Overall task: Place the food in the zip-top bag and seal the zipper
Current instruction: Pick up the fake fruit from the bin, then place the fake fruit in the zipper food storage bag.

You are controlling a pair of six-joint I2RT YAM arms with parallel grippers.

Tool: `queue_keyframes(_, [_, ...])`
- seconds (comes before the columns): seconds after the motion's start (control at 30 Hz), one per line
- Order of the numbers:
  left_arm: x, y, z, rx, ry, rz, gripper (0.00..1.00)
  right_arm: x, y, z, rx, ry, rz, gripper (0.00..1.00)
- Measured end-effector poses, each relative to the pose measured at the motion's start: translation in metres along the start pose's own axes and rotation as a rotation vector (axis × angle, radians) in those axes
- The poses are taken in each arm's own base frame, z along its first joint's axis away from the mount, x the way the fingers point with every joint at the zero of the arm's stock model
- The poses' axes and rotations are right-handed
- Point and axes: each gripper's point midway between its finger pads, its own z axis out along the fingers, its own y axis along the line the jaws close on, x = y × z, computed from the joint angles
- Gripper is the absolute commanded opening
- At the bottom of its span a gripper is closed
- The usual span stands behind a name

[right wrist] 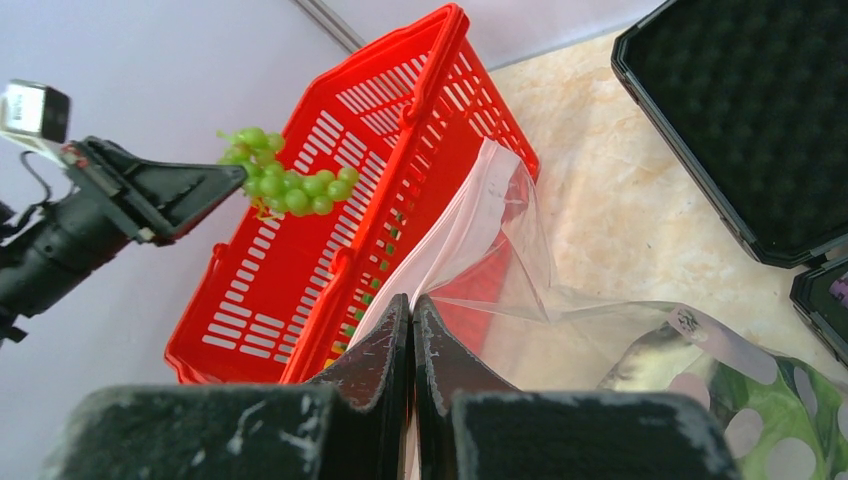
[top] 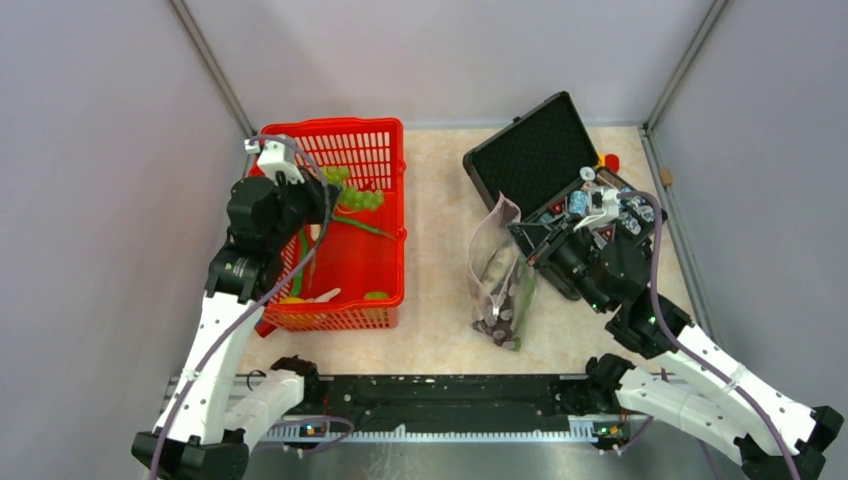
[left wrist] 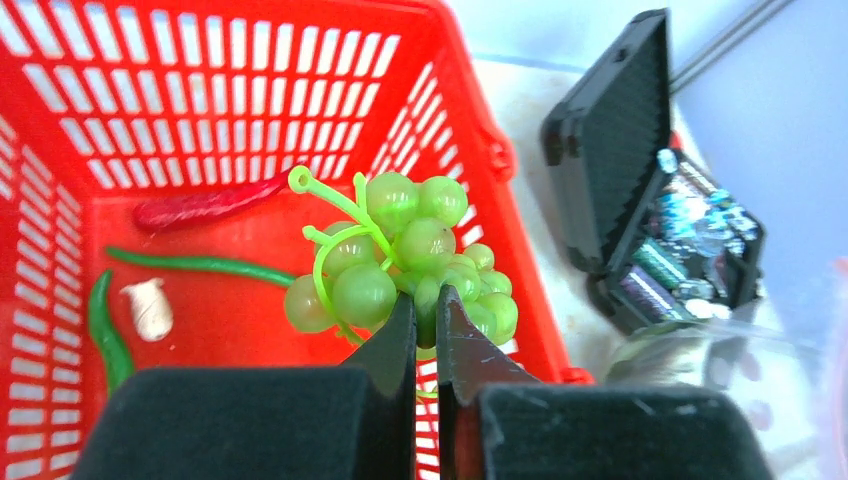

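Your left claw (left wrist: 426, 330) is nearly closed, with only a thin gap between the tips, and it pinches the bunch of light green plastic grapes (left wrist: 400, 260) from below. The bunch sits at 12 o'clock from the tips and hangs in the air above the red slotted plastic basket (top: 385, 135), near the rim on its 3 o'clock side.

From above, the basket fills the 10 o'clock part of the table (top: 440, 330). On the basket floor lie long green peppers (left wrist: 200, 265), a long dark red piece (left wrist: 210, 205) and a small white piece (left wrist: 150, 308).

Your right claw (right wrist: 413, 300) is clamped tight on the edge of the clear floppy plastic bag printed with pale dots (top: 497, 275) and holds it up with its mouth facing 12 o'clock. The pale strip of the zipper (right wrist: 440, 235) runs up from the tips, and the mouth gapes apart.

The bag stands between the basket and the open black foam-lined hard case (top: 530, 150), which is at 2 o'clock. Something dark lies at the bottom of the bag, at its 6 o'clock end.
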Motion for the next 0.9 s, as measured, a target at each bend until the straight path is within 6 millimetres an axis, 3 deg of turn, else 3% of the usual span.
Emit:
queue_keyframes(0.2, [-0.024, -0.040, -0.019, 0.180, -0.052, -0.014, 0.00, 0.001, 0.000, 0.000, 0.000, 0.002, 0.002, 0.00])
queue_keyframes(0.37, [-0.026, -0.073, -0.029, 0.330, -0.051, -0.007, 0.00, 0.003, 0.000, 0.002, 0.001, 0.007, 0.001, 0.00])
queue_keyframes(0.53, [-0.020, -0.115, -0.040, 0.496, -0.039, 0.028, 0.00, 0.006, 0.001, 0.007, -0.005, 0.014, 0.007, 0.00])
queue_keyframes(0.73, [-0.001, -0.183, -0.061, 0.729, -0.020, 0.093, 0.00, 0.010, 0.003, 0.012, -0.012, 0.028, 0.014, 0.00])
queue_keyframes(0.9, [0.012, -0.207, -0.060, 0.798, -0.003, 0.127, 0.00, 0.010, 0.004, 0.012, -0.014, 0.029, 0.018, 0.00])
